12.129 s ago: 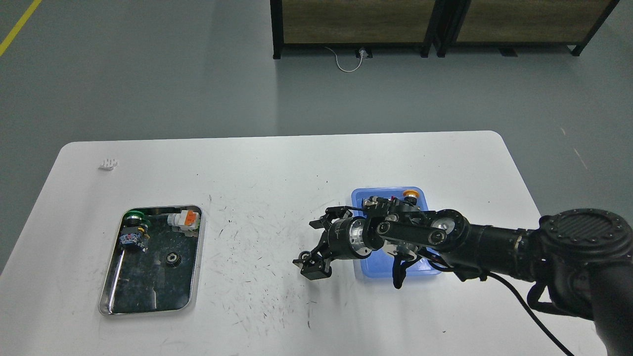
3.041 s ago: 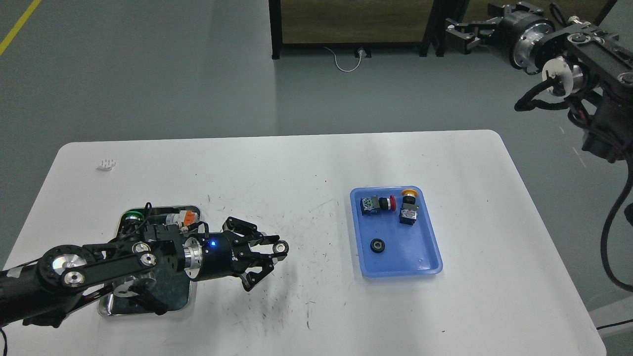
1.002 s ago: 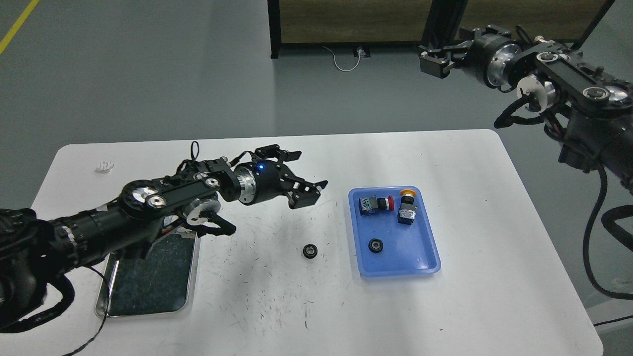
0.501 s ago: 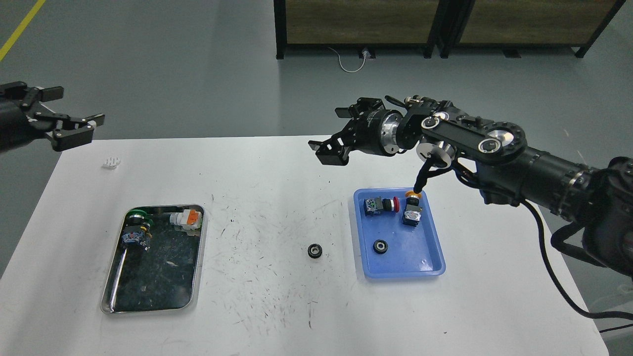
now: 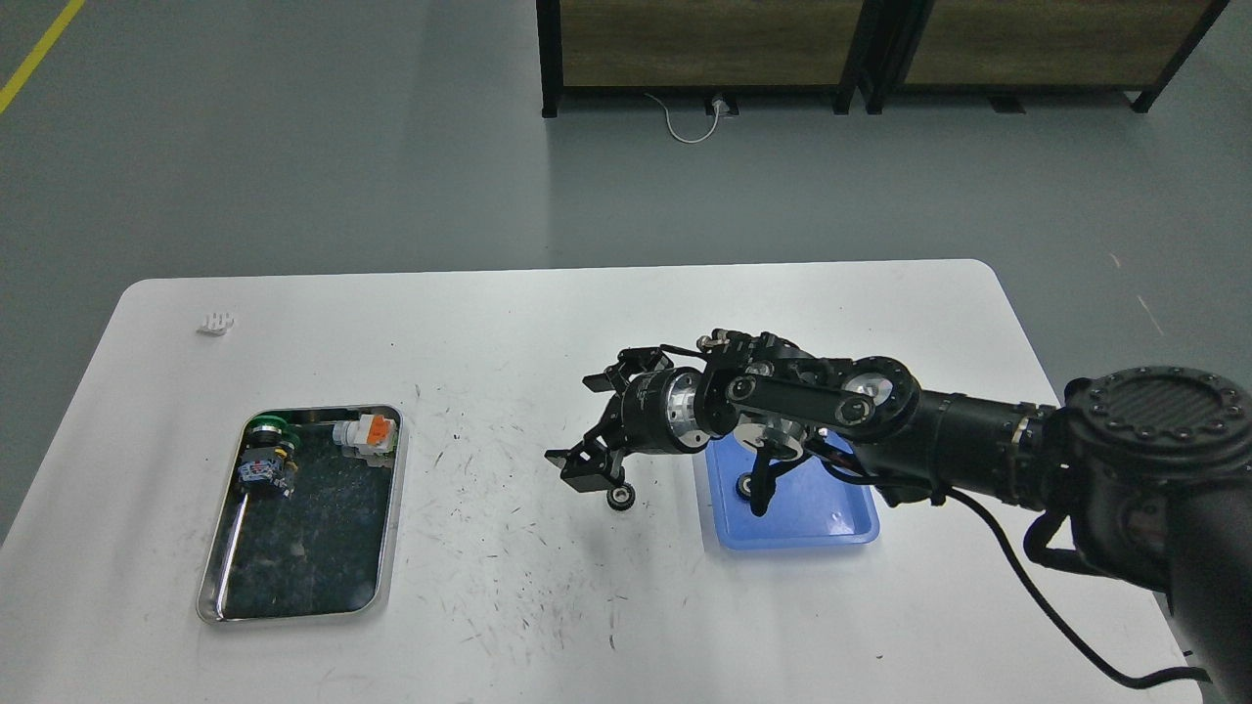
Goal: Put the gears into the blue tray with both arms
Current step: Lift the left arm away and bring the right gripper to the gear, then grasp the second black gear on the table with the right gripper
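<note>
One small black gear [image 5: 619,498] lies on the white table, just left of the blue tray [image 5: 831,518]. My right arm reaches in from the right across the tray and hides most of it. The right gripper [image 5: 583,427] is open, low over the table, and its lower finger [image 5: 587,472] sits right above and left of the gear, with nothing held between the fingers. A dark round piece [image 5: 746,481] shows in the tray beside the arm's hanging cable; it looks like a second gear. My left arm is out of view.
A shiny steel tray [image 5: 389,548] stands at the left with a green-capped switch [image 5: 262,427] and an orange-and-white part [image 5: 367,432] at its far end. A small white object [image 5: 215,323] lies near the table's far left corner.
My right arm has dropped from above the table's far side down over the blue tray, bringing its open gripper to the loose gear. The left gripper has left the view.
</note>
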Robot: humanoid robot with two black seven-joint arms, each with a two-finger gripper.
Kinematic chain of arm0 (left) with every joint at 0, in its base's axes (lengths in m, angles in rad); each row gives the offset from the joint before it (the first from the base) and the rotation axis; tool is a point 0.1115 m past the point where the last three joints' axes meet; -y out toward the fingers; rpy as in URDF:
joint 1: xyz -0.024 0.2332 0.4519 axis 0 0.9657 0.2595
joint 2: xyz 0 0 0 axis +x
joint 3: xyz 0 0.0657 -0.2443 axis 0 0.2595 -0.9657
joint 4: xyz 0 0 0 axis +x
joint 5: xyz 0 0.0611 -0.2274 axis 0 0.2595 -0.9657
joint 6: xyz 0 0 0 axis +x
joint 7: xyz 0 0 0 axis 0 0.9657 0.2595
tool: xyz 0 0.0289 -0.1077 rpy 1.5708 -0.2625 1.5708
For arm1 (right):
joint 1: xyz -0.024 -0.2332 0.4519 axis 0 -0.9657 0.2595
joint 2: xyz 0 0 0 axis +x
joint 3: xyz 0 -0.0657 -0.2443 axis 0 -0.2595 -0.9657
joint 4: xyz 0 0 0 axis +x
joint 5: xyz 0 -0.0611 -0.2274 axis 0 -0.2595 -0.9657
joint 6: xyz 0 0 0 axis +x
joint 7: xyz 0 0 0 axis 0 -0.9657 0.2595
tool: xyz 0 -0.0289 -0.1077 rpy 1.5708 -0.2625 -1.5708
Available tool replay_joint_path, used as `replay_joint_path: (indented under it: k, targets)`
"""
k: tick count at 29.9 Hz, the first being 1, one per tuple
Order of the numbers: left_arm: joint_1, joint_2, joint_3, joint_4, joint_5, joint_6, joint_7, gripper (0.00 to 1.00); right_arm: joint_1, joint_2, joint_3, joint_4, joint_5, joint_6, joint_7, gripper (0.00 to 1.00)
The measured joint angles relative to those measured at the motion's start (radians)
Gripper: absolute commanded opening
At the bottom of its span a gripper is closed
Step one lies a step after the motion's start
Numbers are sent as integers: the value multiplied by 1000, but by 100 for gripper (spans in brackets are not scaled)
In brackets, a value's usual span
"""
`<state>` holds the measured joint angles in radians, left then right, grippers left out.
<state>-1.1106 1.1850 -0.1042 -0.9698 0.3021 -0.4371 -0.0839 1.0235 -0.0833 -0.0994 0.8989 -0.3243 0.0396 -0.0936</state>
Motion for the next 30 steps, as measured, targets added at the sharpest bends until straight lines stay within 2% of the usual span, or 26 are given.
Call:
replay_joint_path:
  k: [15,19,25,30]
  targets:
    - [-3,1,0,-1,-9,1,4,97,-104,-1,-19,-10,-4,-26,-1,98]
    - [-3,1,-2,-1,-9,1,4,97,-121,-1,-22,-17,-8,-29,-2,96]
    - [-3,1,-2,-1,-9,2,4,97,-131,-6,-22,-23,-12,-54,-2,87]
    - [-3,1,-2,-3,-9,2,4,97,-139,-9,-22,-23,-31,-58,0,85]
